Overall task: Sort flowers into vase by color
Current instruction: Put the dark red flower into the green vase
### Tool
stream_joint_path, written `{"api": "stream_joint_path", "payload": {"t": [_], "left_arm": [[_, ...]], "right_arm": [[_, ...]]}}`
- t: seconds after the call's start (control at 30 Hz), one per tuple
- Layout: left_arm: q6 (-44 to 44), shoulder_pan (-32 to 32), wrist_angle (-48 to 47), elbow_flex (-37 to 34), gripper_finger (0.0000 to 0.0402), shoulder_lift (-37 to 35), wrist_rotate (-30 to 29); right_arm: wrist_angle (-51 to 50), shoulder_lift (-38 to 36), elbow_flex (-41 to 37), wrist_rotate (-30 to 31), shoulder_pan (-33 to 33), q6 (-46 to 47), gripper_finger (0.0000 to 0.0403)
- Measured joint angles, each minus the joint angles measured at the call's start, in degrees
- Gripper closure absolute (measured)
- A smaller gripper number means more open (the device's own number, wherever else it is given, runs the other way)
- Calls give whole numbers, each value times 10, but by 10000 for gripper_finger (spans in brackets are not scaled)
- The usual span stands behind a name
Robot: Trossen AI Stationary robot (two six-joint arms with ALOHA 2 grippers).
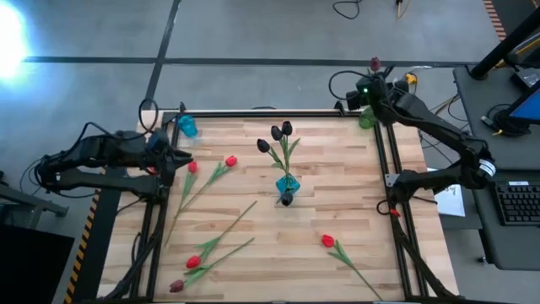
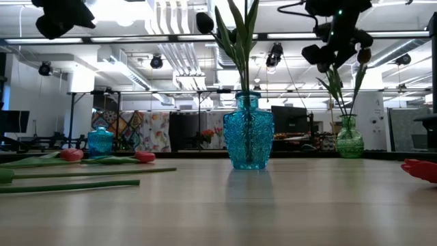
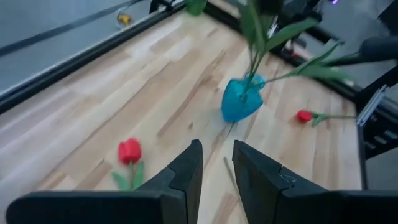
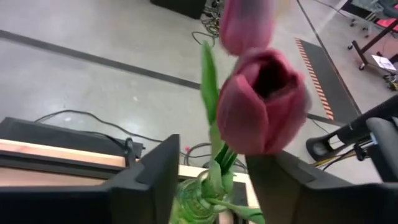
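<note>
A green glass vase (image 1: 366,118) at the table's far right corner holds two maroon flowers (image 4: 264,112); their stems stick down into its mouth (image 4: 199,202). My right gripper (image 4: 208,180) hovers just above this vase, open, with its fingers on either side of the stems and apart from them. The blue vase (image 1: 287,184) at mid-table holds black flowers (image 1: 281,133). Several red flowers (image 1: 230,160) and one dark flower (image 1: 176,286) lie flat on the table. My left gripper (image 3: 217,165) hangs nearly closed over the table's left edge.
A small blue vase (image 1: 186,127) stands at the far left corner. A black frame (image 1: 386,181) runs along the table's sides. One red flower (image 1: 327,241) lies near the front right. Bare wood lies between the blue vase and the right rail.
</note>
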Motion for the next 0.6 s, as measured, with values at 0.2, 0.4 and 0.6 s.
{"api": "stream_joint_path", "payload": {"t": [0.2,0.4,0.6], "left_arm": [[-65,0,-60,-2,319,0,-27],[-104,0,-58,-13,289,-2,-20],[-151,0,-58,-27,243,0,81]], "right_arm": [[-118,0,61,-84,0,34,160],[-251,0,78,-180,0,95,115],[-331,-13,82,-267,4,110,95]]}}
